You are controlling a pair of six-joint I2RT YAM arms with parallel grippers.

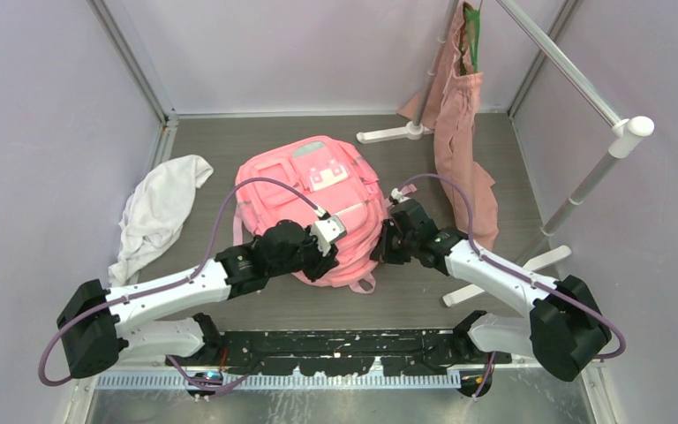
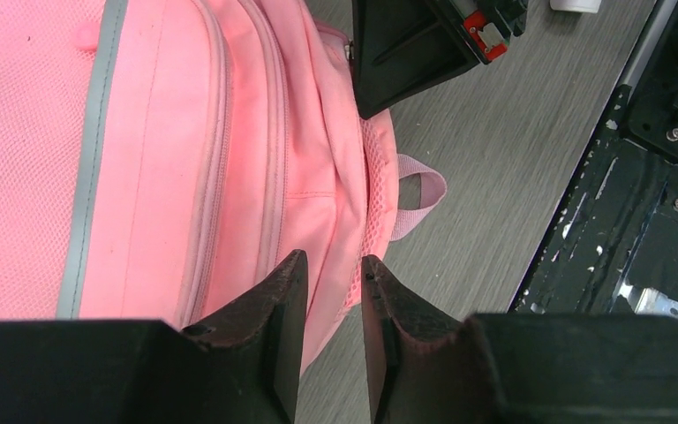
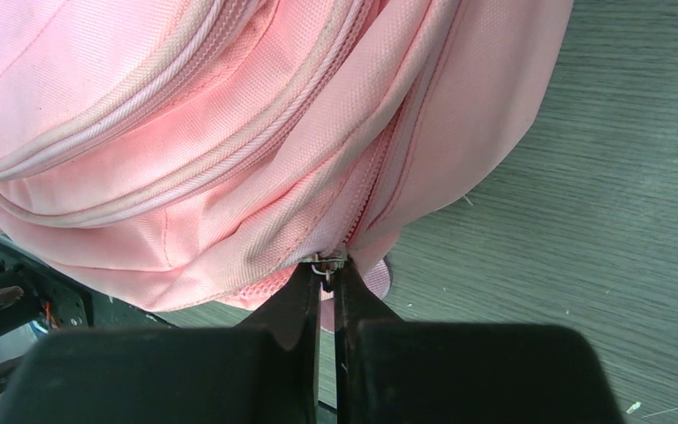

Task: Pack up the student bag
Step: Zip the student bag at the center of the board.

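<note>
Here the backpack [image 1: 318, 190] lies flat on the table [image 1: 406, 300], a white cloth [image 1: 163, 208] to its left. The right gripper [image 3: 327, 281] is clamped on its zipper pull [image 3: 327, 263]. The left gripper [image 2: 331, 276] has its fingers slightly apart over its near edge.

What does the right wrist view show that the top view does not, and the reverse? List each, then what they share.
Only the right wrist view: the right gripper pinching a small metal zip pull at the edge of the bag.
Only the top view: the white cloth, the hanging garment and the left arm.
Both: the pink bag lying on the grey table.
</note>
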